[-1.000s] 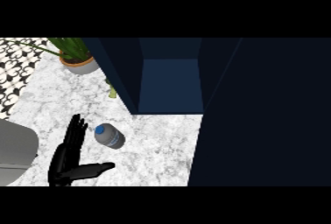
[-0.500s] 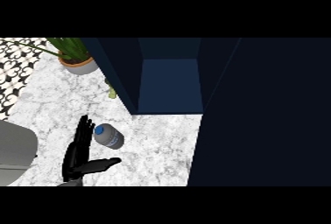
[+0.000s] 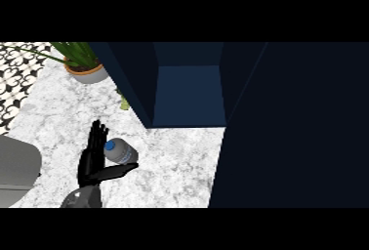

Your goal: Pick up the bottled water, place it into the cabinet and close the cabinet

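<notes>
Fingers of my left hand (image 3: 92,163) stand straight, pointing to twelve o'clock, flat along the nine o'clock side of the bottled water (image 3: 120,151), while my thumb sticks out toward three o'clock just under the bottle's base. Nothing is curled round it yet; I am cupping it from the side, touching or very nearly so (I cannot tell which from up here). My right hand does not show at all.

So, as I judge it, the step in hand is the pick-up, and only its approach is made; placing and closing are both undone. The next move calls for bringing fingers and thumb together round the bottle's body, then lifting and carrying it toward one o'clock, where the cabinet (image 3: 189,93) stands open with its dark blue inside showing.

The bottle sits on the marble counter (image 3: 173,161), at about seven o'clock from the cabinet's opening and well apart from it. Its blue cap (image 3: 110,145) faces up toward me and leans to about ten o'clock, so its long axis looks close to upright with a slight tilt, base toward four o'clock. A potted plant (image 3: 85,66) stands well off at twelve o'clock from my hand.
</notes>
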Controlling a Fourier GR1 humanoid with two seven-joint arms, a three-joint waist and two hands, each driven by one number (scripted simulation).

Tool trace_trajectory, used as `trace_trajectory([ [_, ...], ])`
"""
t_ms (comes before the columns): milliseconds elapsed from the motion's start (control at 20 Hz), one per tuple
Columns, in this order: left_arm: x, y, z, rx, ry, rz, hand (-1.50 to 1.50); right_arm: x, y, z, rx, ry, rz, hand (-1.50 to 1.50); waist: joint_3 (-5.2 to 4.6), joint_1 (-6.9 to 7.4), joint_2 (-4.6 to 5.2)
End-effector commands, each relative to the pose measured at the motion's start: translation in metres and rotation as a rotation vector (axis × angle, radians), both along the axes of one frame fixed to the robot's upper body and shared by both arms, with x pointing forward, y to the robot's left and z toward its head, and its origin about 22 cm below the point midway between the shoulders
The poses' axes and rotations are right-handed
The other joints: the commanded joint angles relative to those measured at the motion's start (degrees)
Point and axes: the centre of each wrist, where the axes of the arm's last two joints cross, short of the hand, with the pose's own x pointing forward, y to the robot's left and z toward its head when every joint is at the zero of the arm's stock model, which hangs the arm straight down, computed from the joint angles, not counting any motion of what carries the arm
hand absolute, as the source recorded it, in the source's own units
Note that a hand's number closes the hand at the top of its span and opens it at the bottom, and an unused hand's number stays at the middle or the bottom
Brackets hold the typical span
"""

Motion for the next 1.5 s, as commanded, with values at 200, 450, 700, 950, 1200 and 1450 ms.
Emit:
trace_trajectory([
  [200,0.007,-0.004,-0.011,-0.061,-0.056,-0.038,1.50,-0.013,-0.013,0.019,-0.027,-0.068,-0.051,-1.50,0.01,0.22,0.08],
  [450,0.021,-0.025,-0.007,-0.032,-0.086,-0.122,1.50,-0.015,-0.006,0.028,-0.015,-0.059,-0.045,-1.50,-0.04,0.03,0.09],
  [700,0.023,-0.051,0.000,0.207,-0.198,-0.138,1.50,-0.011,-0.004,0.020,-0.022,-0.071,-0.057,-1.50,0.04,0.34,-0.20],
  [950,0.035,-0.038,0.016,0.227,-0.266,-0.180,1.50,-0.015,-0.002,0.019,-0.036,-0.056,-0.065,-1.50,0.04,0.71,-0.23],
  [1200,0.031,-0.064,0.016,0.180,-0.297,-0.226,1.50,-0.017,-0.005,0.016,-0.018,-0.062,-0.049,-1.50,0.06,0.48,-0.17],
  [1450,0.047,-0.087,0.053,0.082,-0.276,-0.288,1.50,-0.008,-0.008,0.027,-0.024,-0.049,-0.058,-1.50,0.03,0.80,-0.30],
])
